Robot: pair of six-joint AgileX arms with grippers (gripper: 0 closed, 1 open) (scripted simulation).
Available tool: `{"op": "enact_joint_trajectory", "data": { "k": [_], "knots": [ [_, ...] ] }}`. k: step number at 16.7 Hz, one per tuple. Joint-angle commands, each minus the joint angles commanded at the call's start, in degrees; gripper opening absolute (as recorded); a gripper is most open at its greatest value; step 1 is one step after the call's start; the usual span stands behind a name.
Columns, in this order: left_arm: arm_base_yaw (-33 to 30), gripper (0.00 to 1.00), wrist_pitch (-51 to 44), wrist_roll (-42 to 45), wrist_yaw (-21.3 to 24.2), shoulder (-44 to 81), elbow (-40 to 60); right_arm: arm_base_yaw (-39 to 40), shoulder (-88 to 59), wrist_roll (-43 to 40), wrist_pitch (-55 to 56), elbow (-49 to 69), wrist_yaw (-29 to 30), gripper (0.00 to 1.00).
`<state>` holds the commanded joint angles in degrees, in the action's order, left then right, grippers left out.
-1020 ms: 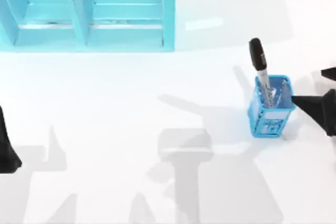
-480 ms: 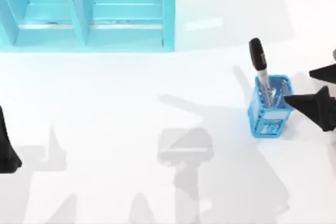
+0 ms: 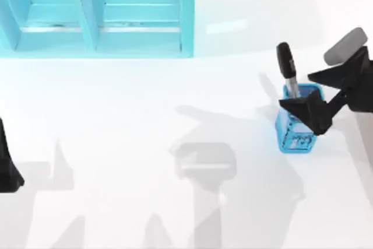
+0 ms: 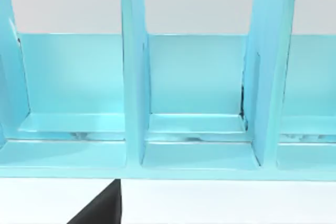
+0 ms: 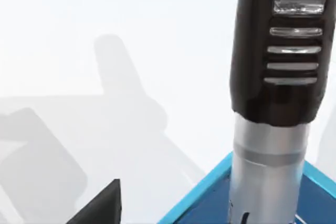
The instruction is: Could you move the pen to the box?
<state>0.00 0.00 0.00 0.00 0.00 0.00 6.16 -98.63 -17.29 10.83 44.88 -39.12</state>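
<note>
The pen (image 3: 285, 61) stands tilted in a blue mesh cup (image 3: 297, 135) at the table's right, its black cap uppermost and its silver-grey barrel (image 3: 292, 90) going down into the cup. My right gripper (image 3: 295, 90) is open over the cup's rim, with one finger on each side of the barrel. The right wrist view has the pen (image 5: 278, 77) close ahead, above the cup's rim (image 5: 202, 195). The box (image 3: 186, 21), light blue with open compartments, stands at the back left. My left gripper (image 3: 7, 167) is parked at the left edge, open.
Upright dividers (image 4: 134, 77) split the box into compartments in the left wrist view. White tabletop (image 3: 175, 144) lies between the cup and the box, crossed by the arms' shadows.
My right gripper has moved left and toward the back, from beside the cup to around the pen's barrel. The pen, cup and left arm have stayed put.
</note>
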Motion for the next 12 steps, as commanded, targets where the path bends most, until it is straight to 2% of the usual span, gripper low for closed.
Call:
{"op": "enact_joint_trajectory", "data": {
  "k": [3, 8, 12],
  "knots": [
    [0.00, 1.00, 0.00, 0.00, 0.00, 0.00, 0.00, 3.68, -5.26, 3.25, 5.94, 1.03, 2.82, 1.00],
    [0.00, 1.00, 0.00, 0.00, 0.00, 0.00, 0.00, 4.39, -6.13, 3.83, 6.85, 1.20, 3.39, 1.00],
    [0.00, 1.00, 0.00, 0.00, 0.00, 0.00, 0.00, 4.39, -6.13, 3.83, 6.85, 1.20, 3.39, 0.70]
  ]
}}
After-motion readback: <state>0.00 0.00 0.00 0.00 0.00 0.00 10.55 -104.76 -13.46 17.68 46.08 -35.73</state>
